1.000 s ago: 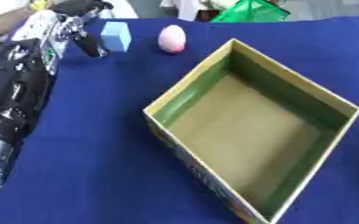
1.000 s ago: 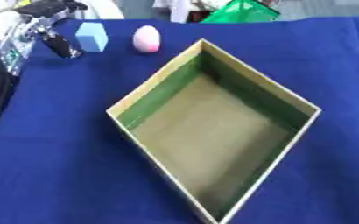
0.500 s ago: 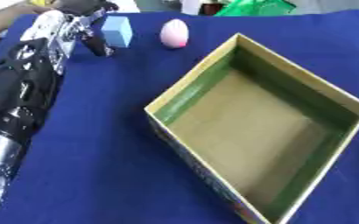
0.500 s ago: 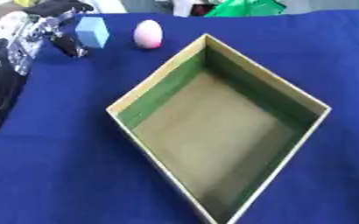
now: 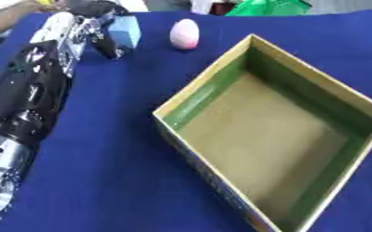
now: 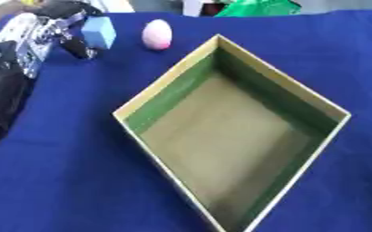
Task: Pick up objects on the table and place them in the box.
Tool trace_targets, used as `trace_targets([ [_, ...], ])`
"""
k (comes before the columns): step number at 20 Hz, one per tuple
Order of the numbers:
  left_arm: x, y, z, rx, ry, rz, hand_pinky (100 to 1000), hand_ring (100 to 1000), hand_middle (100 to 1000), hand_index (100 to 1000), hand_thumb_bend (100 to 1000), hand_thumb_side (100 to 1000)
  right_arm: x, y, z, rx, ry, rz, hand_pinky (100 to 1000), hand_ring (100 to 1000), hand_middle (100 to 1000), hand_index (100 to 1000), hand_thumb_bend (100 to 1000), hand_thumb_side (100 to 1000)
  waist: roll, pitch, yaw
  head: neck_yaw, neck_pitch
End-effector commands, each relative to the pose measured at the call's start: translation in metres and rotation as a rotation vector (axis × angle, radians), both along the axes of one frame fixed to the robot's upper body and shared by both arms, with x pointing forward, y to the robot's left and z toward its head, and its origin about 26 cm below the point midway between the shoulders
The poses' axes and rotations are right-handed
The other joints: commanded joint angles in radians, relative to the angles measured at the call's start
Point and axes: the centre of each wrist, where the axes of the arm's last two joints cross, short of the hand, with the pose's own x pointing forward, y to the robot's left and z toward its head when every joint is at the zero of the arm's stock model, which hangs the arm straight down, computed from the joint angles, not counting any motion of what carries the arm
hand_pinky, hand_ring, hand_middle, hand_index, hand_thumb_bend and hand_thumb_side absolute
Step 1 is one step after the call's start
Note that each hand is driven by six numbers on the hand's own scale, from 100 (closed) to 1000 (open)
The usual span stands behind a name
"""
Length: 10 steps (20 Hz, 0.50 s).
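Left eye view: the left arm [image 5: 30, 99] runs up the left side of the frame from the lower corner, black shell with silver joints, stretched far across the blue-covered desk [image 5: 118, 149]. The left robot hand [image 5: 94, 20] sits at the far left end of the desk, palm toward the blue block [image 5: 125, 31]. Fingers curl over the top of the block and the thumb [image 5: 108, 45] hangs down along its near left side; whether they actually clasp it I cannot tell, but hand and block are touching or nearly so. Block rests on the cloth, upright, light blue.

Just right of the block, apart from it, a pink egg [image 5: 184, 34] stands on end on the desk, untouched.

Further right and nearer, the open box [image 6: 173, 81] lies askew, one corner pointing toward the far edge. Tan rim, green inner walls, brownish floor; nothing inside it. Egg sits near its far left wall, outside.

Behind the far edge, something green [image 5: 268, 7], shape unclear.

Right robot hand shows in neither view.
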Motion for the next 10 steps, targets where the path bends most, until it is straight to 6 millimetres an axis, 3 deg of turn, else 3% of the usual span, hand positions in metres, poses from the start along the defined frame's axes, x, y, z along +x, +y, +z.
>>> trace_targets([
  [1,-0.0036,0.0047,0.0155,-0.002,-0.032,-0.003,693,793,801,887,294,100,-0.0050,-0.0067,0.0135,-0.021,-0.034,-0.016,777,916,564,822,566,1000,-0.003,-0.026,0.000,0.004,-0.010],
  [10,-0.0037,0.0047,0.0155,0.000,-0.032,-0.002,644,741,749,845,235,100,-0.0051,-0.0072,0.0107,-0.014,-0.030,-0.020,777,916,564,822,568,1000,-0.002,-0.037,0.000,0.003,-0.006],
])
